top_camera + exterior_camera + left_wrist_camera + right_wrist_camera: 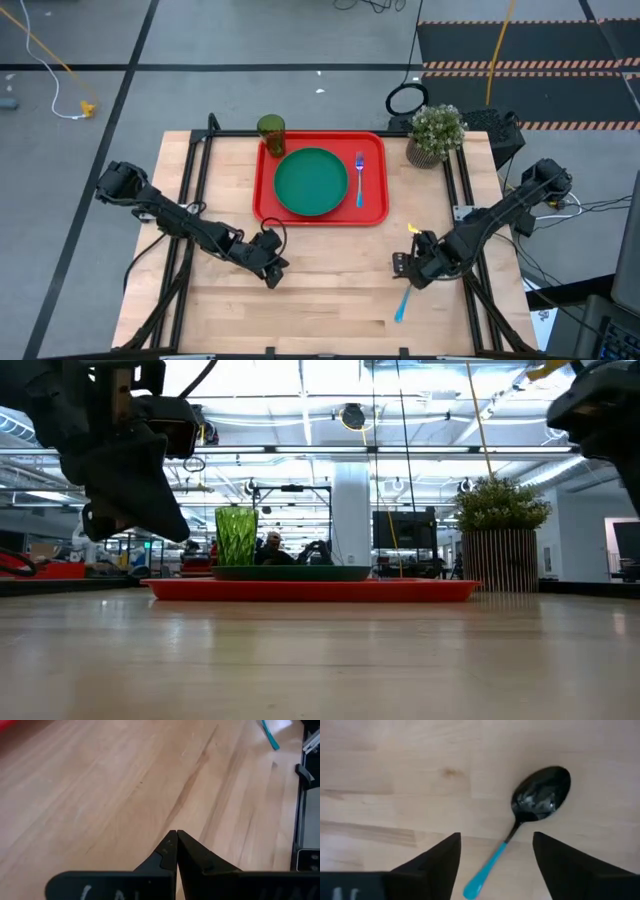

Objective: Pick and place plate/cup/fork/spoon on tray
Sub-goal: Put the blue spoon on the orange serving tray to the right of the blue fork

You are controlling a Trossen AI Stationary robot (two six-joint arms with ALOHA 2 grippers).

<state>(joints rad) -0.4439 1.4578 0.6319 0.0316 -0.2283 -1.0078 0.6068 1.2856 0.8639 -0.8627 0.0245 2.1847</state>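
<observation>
The red tray (375,150) lies at the table's far middle. The dark-green plate (311,182) rests flat on it, and the fork (359,180) lies on the tray to the plate's right. The green cup (271,130) stands upright at the tray's far left corner. The spoon (542,795) lies flat on the bare table near the right front, with its blue handle (403,305) toward the near edge. My right gripper (496,837) hovers open over it, one finger on either side of the handle, touching nothing. My left gripper (272,265) is shut and empty over the table's left middle.
A potted plant (436,135) stands just right of the tray's far right corner. Bare wood lies between the tray and the near edge. Black frame rails (470,200) run along the table's sides.
</observation>
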